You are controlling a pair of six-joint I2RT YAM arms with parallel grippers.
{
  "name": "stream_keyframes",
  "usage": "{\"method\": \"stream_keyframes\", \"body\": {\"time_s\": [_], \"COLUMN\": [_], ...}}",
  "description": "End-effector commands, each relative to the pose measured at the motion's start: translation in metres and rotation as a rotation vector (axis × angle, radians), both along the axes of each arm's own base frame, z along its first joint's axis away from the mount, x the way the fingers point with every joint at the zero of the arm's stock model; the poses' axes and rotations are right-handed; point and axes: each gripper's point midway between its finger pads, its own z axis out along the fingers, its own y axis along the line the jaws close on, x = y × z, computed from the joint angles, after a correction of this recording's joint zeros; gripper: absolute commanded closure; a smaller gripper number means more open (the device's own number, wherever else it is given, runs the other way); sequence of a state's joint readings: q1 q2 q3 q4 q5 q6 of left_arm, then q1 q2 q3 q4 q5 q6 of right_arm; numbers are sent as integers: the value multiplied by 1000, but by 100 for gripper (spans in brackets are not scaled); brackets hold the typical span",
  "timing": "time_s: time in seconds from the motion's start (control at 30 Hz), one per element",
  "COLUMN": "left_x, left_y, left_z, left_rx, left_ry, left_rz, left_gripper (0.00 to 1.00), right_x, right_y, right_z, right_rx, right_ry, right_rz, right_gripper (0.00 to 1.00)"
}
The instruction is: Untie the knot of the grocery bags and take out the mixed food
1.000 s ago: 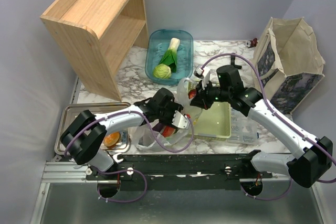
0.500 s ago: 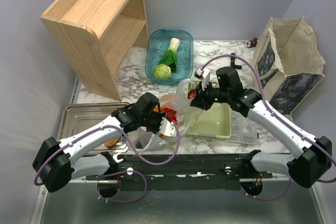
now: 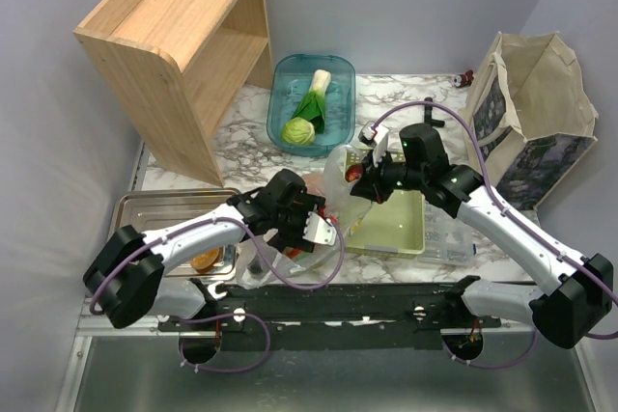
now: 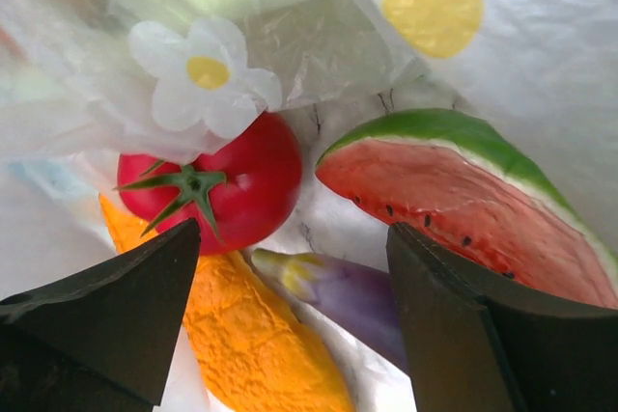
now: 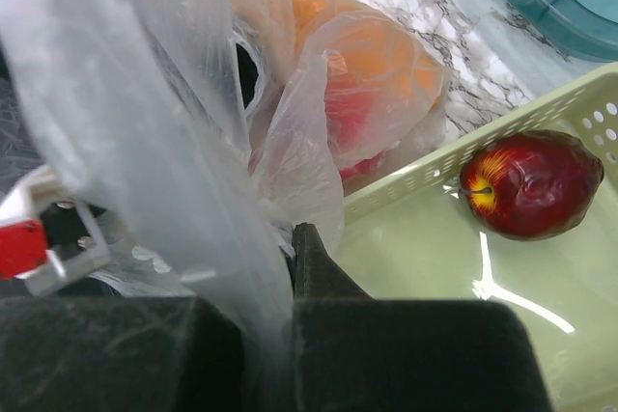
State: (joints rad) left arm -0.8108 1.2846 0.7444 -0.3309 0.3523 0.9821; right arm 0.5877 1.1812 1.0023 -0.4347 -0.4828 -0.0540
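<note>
The grocery bag [image 3: 336, 163] lies open by the green basket [image 3: 401, 229], a translucent sack printed with flowers [image 4: 203, 74]. My right gripper [image 3: 359, 173] is shut on a raised fold of its plastic [image 5: 193, 171]; one fingertip [image 5: 307, 248] shows beside the film. My left gripper [image 3: 314, 229] stands open inside the bag's mouth, holding nothing. Between and ahead of its fingers [image 4: 126, 306] lie a red tomato [image 4: 227, 185], a watermelon wedge [image 4: 463, 190], a purple eggplant [image 4: 357, 291] and an orange crinkly item [image 4: 241, 335]. A dark red apple [image 5: 531, 185] sits in the basket.
A blue tray [image 3: 285, 79] at the back holds a leafy vegetable [image 3: 307, 108]. A wooden shelf [image 3: 174, 45] stands back left and a cloth tote [image 3: 536, 113] at the right. A metal tray [image 3: 145, 209] lies front left, and a clear container [image 3: 449, 238] sits right of the basket.
My left arm swung back to the left, then came forward again into the bag's mouth, its jaws open now. The right gripper has kept its hold on the plastic.
</note>
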Motion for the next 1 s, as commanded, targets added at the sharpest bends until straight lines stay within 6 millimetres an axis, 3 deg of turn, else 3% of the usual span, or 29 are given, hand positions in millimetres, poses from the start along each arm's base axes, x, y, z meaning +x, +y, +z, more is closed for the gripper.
{"method": "stream_keyframes", "body": {"time_s": [0.0,0.23,0.4,0.5,0.6,0.73,0.8,0.97], "left_x": [27,61,69,70,69,55,41,-3], "left_y": [-19,-33,-34,-31,-25,-20,-18,-10], "left_z": [0,-22,-40,-51,-53,-21,2,46], "left_rx": [-4,66,129,160,180,102,50,-43], "left_ry": [-95,-181,-164,-137,-99,-61,-37,43], "left_rz": [-37,-58,-67,-65,-46,-28,-33,-107], "left_gripper": [19,13,14,20,35,64,72,81], "right_x": [4,3,6,9,10,12,13,13], "right_y": [-1,1,1,0,0,-1,-2,0], "right_z": [1,1,0,-1,-2,-3,-3,-4], "right_rx": [-1,4,-4,-10,-15,-22,-21,-7], "right_ry": [-25,-12,-14,-17,-21,-25,-27,-22], "right_rz": [-22,-11,-18,-23,-27,-38,-45,-51], "right_gripper": [99,99,99,99,99,99,99,99]}}
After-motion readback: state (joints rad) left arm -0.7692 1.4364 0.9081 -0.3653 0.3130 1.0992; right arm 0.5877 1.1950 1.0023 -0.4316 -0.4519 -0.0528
